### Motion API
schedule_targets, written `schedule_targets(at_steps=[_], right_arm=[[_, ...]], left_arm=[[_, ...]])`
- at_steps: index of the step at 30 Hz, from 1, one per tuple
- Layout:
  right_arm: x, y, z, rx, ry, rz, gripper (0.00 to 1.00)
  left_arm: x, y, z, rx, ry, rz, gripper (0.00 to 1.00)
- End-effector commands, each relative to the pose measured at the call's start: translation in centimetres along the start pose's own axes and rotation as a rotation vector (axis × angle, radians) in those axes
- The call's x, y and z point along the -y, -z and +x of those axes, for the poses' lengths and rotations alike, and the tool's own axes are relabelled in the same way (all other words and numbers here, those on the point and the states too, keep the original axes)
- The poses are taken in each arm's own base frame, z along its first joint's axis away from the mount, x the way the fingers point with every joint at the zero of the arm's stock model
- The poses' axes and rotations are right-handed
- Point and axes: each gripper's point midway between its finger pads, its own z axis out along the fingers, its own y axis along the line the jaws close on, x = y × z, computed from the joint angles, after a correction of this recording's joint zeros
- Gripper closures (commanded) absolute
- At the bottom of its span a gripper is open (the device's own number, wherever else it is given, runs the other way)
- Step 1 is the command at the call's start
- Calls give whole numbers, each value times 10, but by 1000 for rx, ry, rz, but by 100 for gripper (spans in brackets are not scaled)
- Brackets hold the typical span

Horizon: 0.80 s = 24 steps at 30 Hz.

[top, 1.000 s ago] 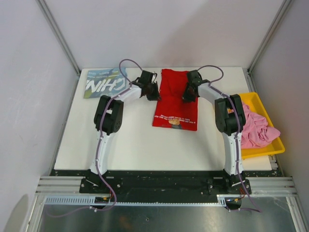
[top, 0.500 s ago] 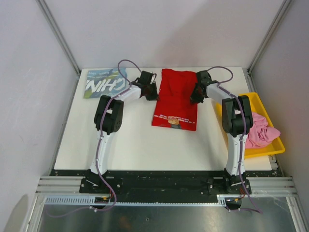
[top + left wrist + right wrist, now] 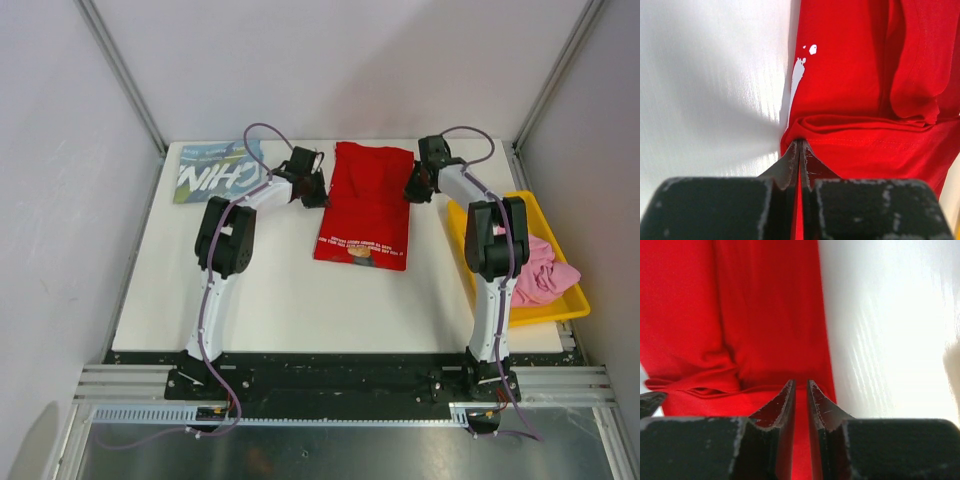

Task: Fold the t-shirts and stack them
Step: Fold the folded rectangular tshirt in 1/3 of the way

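Note:
The red t-shirt (image 3: 365,205) lies folded into a long strip at mid-table, with its print and white lettering at the near end. My left gripper (image 3: 316,190) is at its left edge and is shut on the red cloth (image 3: 850,100), which shows between the pinched fingers (image 3: 792,160). My right gripper (image 3: 414,190) is at the shirt's right edge. Its jaws stand a narrow gap apart over the red cloth (image 3: 765,315), and I see no pinch. The blue t-shirt (image 3: 213,172) with white letters lies folded at the back left. The pink t-shirt (image 3: 540,265) is crumpled in the tray.
The yellow tray (image 3: 565,305) sits at the table's right edge, beside the right arm. Frame posts stand at the back corners, and white walls enclose the table. Bare white tabletop (image 3: 300,300) lies in front of the red shirt.
My right gripper has moved to the right, from over the red shirt's upper part out to its right edge. The left gripper and the shirts have stayed put.

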Motion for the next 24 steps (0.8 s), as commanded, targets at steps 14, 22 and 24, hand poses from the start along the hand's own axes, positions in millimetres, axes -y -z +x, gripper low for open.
schedule_targets(at_steps=[14,22,24], right_arm=[[-18,39,24,-17,-11,-75,82],[-15,7,39,-63,-12,-55,82],[-5,0,41,-78,-25,-17,80]], left_arm=[[-4,23,-28,68,-13,-15,96],[-7,25,-26,63,-16,-16,97],[-7,27,-28,64,-19,-10,96]])
